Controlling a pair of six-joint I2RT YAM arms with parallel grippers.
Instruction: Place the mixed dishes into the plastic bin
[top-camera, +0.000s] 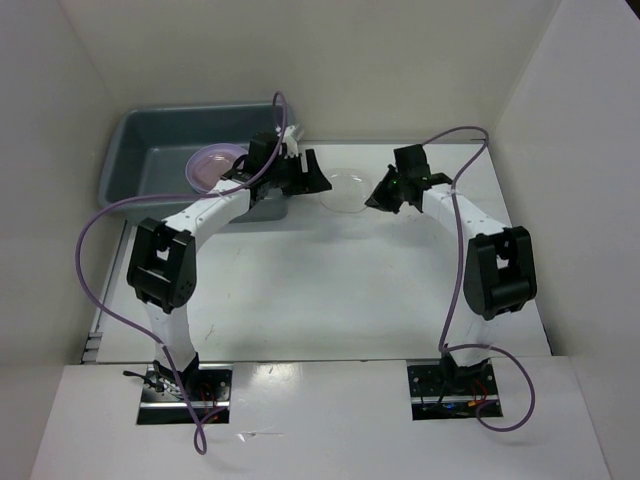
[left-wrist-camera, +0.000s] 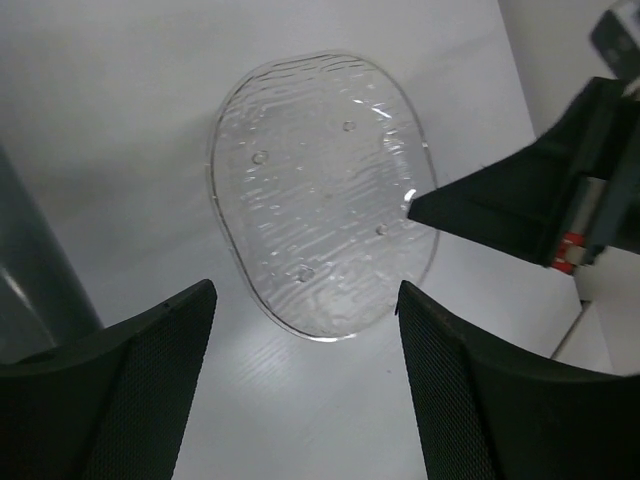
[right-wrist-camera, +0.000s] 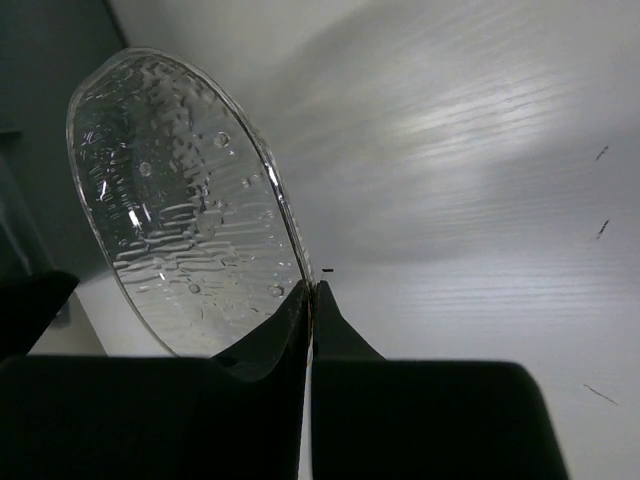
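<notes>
Between the grippers: clear bowl, just right of the bin.
Right gripper: clamped on the bowl's right rim.
Left gripper: fingers spread, empty, facing the bowl.
Way to bin: leftward, past the left gripper; the left arm is nearer.

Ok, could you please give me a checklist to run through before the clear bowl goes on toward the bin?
1. Right gripper hold on the clear bowl: ok, shut on its rim.
2. Left gripper ready to receive: ok, open, with the bowl ahead of it, not between its fingers.
3. Bowl lifted off the table: cannot tell.
4. Room in the plastic bin: ok, only a pink plate shows inside.
5. Straight path to the bin: not ok, the left arm lies between.
</notes>
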